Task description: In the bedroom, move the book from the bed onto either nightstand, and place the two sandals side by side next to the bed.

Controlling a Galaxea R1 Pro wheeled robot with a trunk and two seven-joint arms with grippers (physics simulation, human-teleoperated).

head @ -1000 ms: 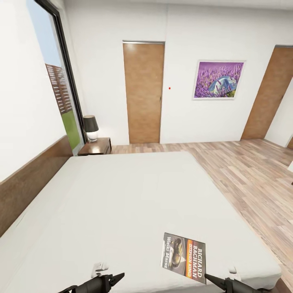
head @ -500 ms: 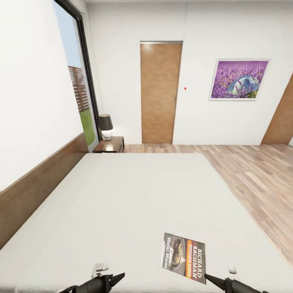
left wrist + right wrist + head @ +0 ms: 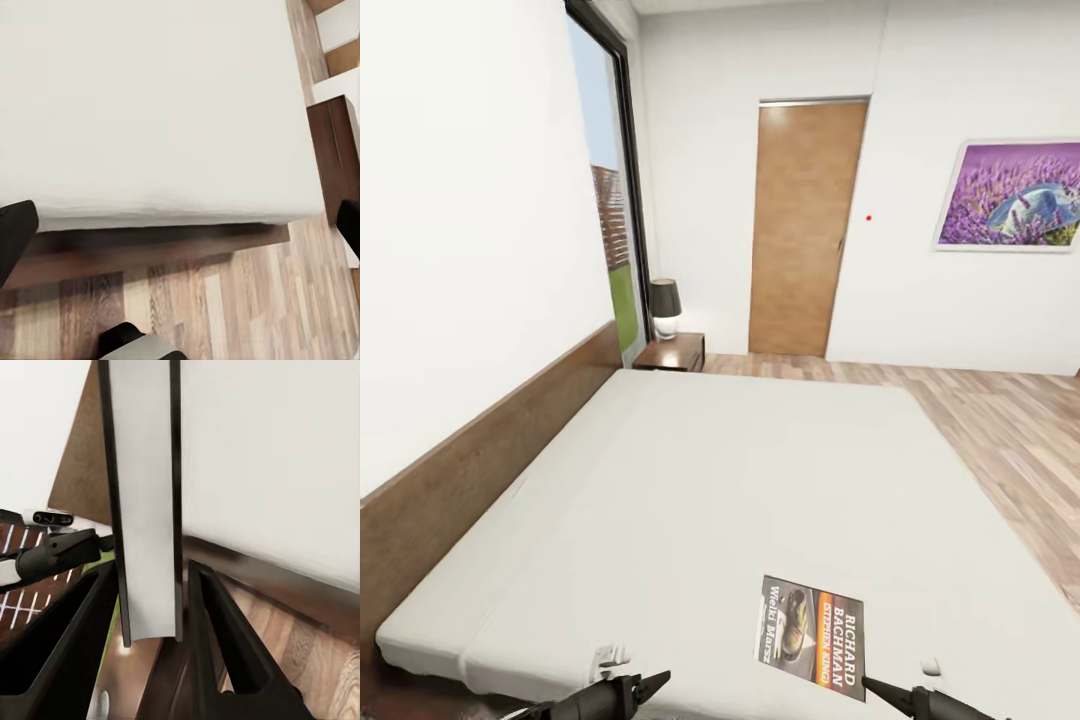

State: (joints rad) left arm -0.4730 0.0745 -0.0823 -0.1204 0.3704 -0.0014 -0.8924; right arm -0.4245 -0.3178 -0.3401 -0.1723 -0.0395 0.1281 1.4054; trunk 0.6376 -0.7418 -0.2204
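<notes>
Fingers first: in the right wrist view the right gripper (image 3: 154, 660) shows two dark fingers (image 3: 67, 652) clamped on a thin flat pale panel with dark edges, seen edge-on. In the head view that same right gripper (image 3: 905, 697) sits at the lower edge of the picture, and the book (image 3: 812, 636) stands just off its tip, so my reading is that the panel between the fingers is the book, already lifted; the book keeps its place in the picture as a held thing would. I offer that as a judgement, since the contact itself is hidden at the frame's edge.

On the left, the left gripper (image 3: 180, 225) shows only dark fingertips (image 3: 15, 236) at opposite sides of its wrist view, well apart, with nothing between them. In the head view the left gripper (image 3: 625, 692) points inward, empty.

From the right fingers the book extends forward and to the left, between the two grippers and nearer the right one. Its long axis runs left to right in front of the robot, and the title band runs along its right side.

Beyond lies the bed (image 3: 690, 470), with its headboard (image 3: 480, 450) along the left. At the far left corner stands the nightstand (image 3: 675, 352), carrying a lamp (image 3: 665, 305). It lies well apart from the book, across the whole mattress.
</notes>
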